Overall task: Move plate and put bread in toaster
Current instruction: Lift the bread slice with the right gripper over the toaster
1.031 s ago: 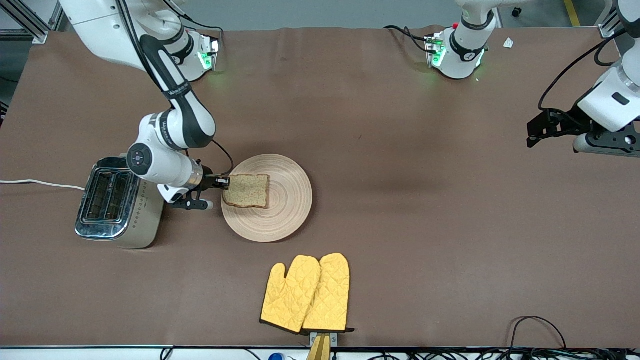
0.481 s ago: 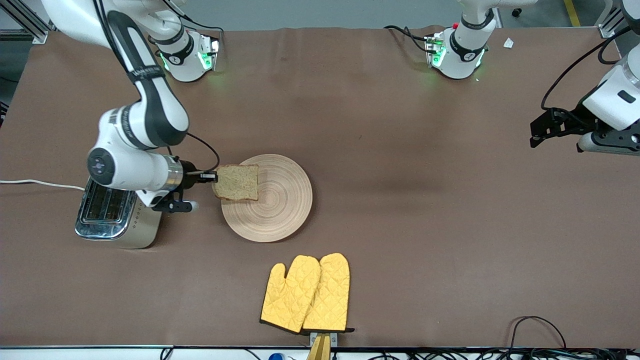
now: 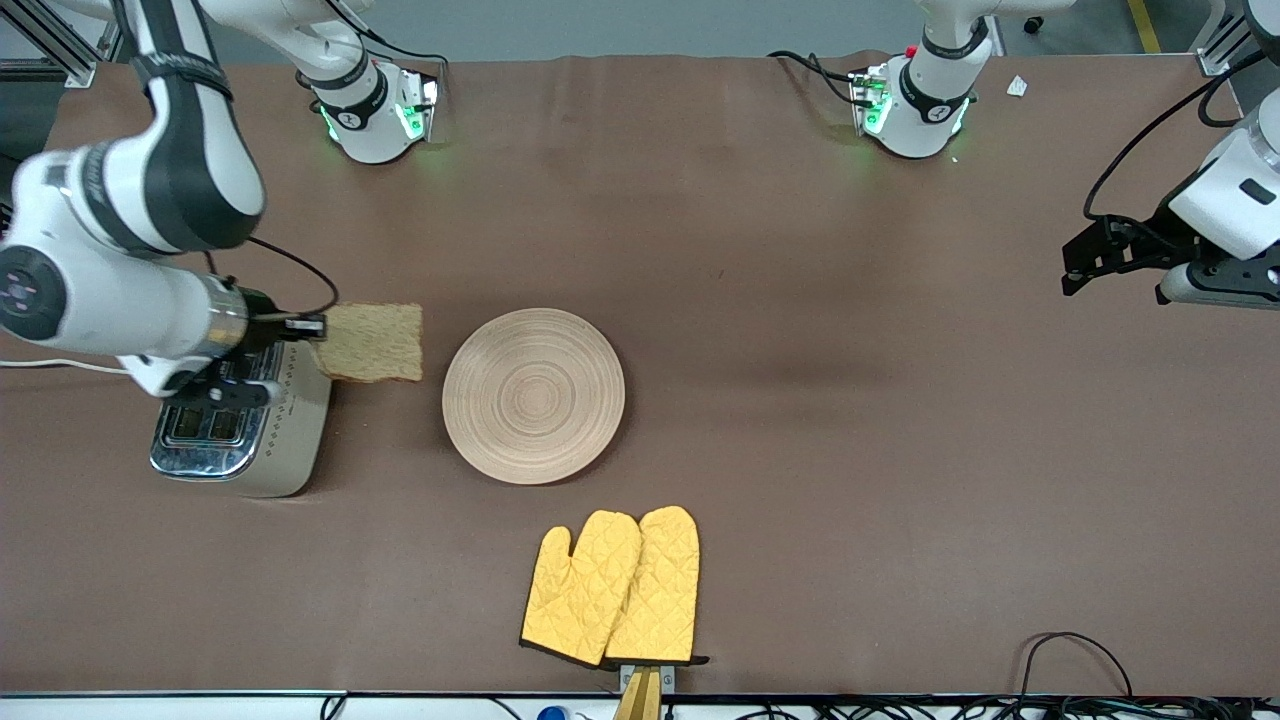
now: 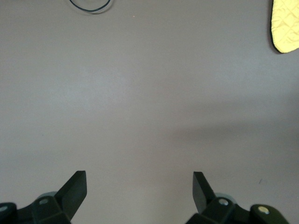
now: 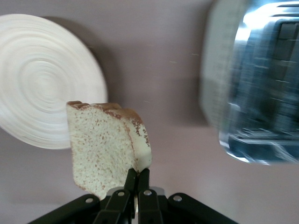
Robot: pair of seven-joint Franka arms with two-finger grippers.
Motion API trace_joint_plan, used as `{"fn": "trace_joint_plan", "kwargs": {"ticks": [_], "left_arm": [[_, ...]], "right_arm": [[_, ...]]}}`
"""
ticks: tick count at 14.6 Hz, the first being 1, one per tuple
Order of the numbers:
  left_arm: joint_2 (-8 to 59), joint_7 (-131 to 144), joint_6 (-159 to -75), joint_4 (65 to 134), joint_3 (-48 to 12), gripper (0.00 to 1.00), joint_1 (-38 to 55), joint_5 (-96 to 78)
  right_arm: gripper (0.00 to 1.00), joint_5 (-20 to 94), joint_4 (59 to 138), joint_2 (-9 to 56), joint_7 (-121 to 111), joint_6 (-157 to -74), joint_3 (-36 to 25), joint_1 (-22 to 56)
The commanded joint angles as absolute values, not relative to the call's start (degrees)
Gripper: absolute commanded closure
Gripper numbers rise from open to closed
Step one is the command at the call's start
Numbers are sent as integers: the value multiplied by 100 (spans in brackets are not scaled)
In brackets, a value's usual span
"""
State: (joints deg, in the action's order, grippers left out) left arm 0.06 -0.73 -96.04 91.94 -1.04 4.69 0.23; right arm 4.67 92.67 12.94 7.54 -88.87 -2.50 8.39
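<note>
My right gripper [image 3: 312,325] is shut on one edge of the bread [image 3: 372,343], a brown wholegrain slice held up in the air beside the toaster [image 3: 240,425], between it and the plate. In the right wrist view the bread [image 5: 105,144] sticks out past the pinching fingers [image 5: 132,179], with the chrome toaster [image 5: 261,88] and the plate [image 5: 42,79] below. The round wooden plate [image 3: 534,395] lies bare on the table. My left gripper [image 3: 1090,255] waits open over the left arm's end of the table; its wrist view shows its fingertips [image 4: 77,184] wide apart over bare mat.
A pair of yellow oven mitts [image 3: 615,588] lies nearer the front camera than the plate. The toaster's white cord [image 3: 60,366] runs off toward the right arm's end. Cables [image 3: 1075,660] lie at the front edge of the brown mat.
My right gripper has lifted the bread off the plate and carried it toward the toaster. The left arm has barely moved.
</note>
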Motion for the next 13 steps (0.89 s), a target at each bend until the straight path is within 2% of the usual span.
{"fn": "trace_joint_plan", "kwargs": {"ticks": [1,8,13], "left_arm": [[44,141,-9562,8991,-88,0,545,97],[114,141,-9562,8956,-88,0,527,97],[114,141,-9562,8956,-88,0,519,97]], "right_arm": [[100,-165,9149,968,756,-8613,-211,721],[100,-1808,9246,607,721,-8727,-167,817],[100,-3136,9273,659,993,-8745,-149,1309]]}}
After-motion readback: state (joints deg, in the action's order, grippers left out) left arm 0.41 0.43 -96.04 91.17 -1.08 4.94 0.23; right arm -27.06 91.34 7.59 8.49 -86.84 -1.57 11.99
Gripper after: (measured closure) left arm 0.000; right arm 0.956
